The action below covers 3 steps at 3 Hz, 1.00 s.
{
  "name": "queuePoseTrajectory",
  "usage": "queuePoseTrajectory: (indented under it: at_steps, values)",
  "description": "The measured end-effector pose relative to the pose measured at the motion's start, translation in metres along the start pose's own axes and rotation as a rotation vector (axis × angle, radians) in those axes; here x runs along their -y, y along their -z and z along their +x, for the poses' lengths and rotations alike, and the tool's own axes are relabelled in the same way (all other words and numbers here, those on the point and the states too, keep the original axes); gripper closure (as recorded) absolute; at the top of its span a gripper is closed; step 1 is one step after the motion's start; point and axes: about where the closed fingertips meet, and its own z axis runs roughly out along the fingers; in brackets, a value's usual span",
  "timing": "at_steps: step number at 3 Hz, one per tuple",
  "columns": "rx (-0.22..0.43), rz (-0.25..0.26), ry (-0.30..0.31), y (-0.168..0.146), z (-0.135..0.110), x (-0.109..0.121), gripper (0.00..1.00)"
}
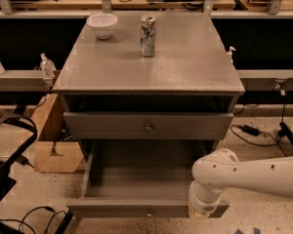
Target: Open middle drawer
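The top drawer [112, 126] is a wide grey front with a small round knob [148, 127], just under the dark slot below the cabinet top. It appears to stand slightly proud of the cabinet. Below it the middle drawer [132, 182] is pulled far out, and its inside looks empty. My white arm [254, 174] reaches in from the right. Its wrist points down over the right end of the middle drawer's front panel. My gripper [205, 211] is there, mostly hidden under the wrist, well below and to the right of the top drawer's knob.
On the cabinet top [185, 67] stand a white bowl [102, 24] at the back left and a drink can [147, 36] at the back centre. A cardboard box [51, 140] sits on the floor to the left, with cables and a black frame [10, 150]. Benches run behind.
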Motion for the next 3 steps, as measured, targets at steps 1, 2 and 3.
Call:
queuePoseTrajectory:
  at_steps: [1,2,3]
  values:
    - [0.0,-0.002,0.0,-0.0008,0.0001,-0.0008,0.58]
    - [0.0,-0.005,0.0,-0.0016,0.0002,-0.0018,0.35]
    - [0.0,-0.007,0.0,-0.0025,0.0003,-0.0026,0.12]
